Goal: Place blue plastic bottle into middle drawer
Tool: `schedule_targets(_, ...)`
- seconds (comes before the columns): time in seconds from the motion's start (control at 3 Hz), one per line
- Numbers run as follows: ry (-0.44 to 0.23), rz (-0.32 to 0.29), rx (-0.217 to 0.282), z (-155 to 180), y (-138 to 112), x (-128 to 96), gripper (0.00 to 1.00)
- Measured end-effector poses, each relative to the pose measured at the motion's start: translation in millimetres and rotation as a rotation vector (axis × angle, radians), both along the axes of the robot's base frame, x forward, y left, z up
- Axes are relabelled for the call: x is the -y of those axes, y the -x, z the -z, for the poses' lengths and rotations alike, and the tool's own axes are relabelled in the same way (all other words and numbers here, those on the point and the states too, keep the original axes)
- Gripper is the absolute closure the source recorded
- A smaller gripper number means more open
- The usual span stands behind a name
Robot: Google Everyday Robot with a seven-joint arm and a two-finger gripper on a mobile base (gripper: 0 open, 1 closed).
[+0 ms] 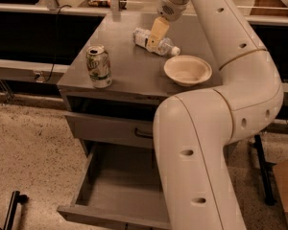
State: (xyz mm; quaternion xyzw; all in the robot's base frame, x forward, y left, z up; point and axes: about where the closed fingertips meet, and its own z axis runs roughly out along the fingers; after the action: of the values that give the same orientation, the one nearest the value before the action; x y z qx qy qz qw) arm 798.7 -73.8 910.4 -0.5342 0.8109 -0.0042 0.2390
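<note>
Camera view puts the small clear blue plastic bottle (142, 36), white-and-blue label and white cap, lying on its side at about 12 o'clock on the flat grey cabinet top (129, 68). Its cap points toward 4 o'clock. My pale two-finger gripper (157, 34) sits right over the bottle's middle, and I cannot tell whether it has closed on the bottle or only hovers.

The wide grey metal middle drawer (117, 186) stands pulled out at 6 o'clock, floor bare. A green-and-white soda can (99, 66) stands upright at 9 o'clock of the top, and a shallow cream bowl (187, 70) rests at 3 o'clock, just beside the cap.

As I judge it, the grasp is the step in hand. I want the gripper square across the label, seated low, and a straight lift before swinging toward 6 o'clock between can and bowl.
</note>
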Motion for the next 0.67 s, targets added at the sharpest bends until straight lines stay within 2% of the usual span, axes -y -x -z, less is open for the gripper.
schedule_targets(0.33,-0.029,0.011,-0.068,33.8,-3.3,-7.4,0.0)
schedule_targets(0.67,-0.037,0.018,-0.103,56.0,-7.6,-13.9,0.0)
